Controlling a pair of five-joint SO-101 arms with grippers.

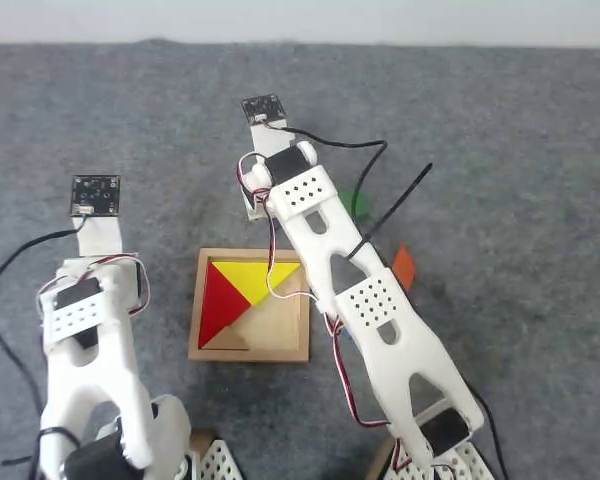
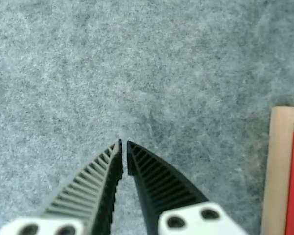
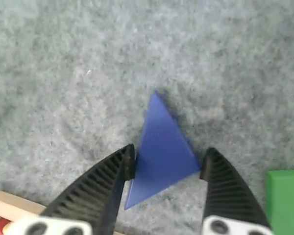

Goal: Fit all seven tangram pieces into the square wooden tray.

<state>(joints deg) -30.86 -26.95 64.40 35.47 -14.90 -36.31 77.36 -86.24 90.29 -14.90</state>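
The square wooden tray (image 1: 296,330) lies between the two arms and holds a red triangle (image 1: 220,305) and a yellow triangle (image 1: 255,277). Just beyond the tray's far edge, my right gripper (image 3: 169,159) is open low over the carpet. A blue triangle (image 3: 161,147) lies flat between its fingers. A green piece (image 3: 285,200) lies beside them, and the tray corner (image 3: 10,203) is close by. My left gripper (image 2: 123,144) is shut with nothing in it, over bare carpet to the left of the tray rim (image 2: 278,171).
An orange piece (image 1: 404,265) and the green piece (image 1: 358,205) lie on the grey carpet to the right of the tray, partly under the right arm (image 1: 365,300). A black cable (image 1: 400,200) runs across that side. The left arm (image 1: 85,315) stands left of the tray.
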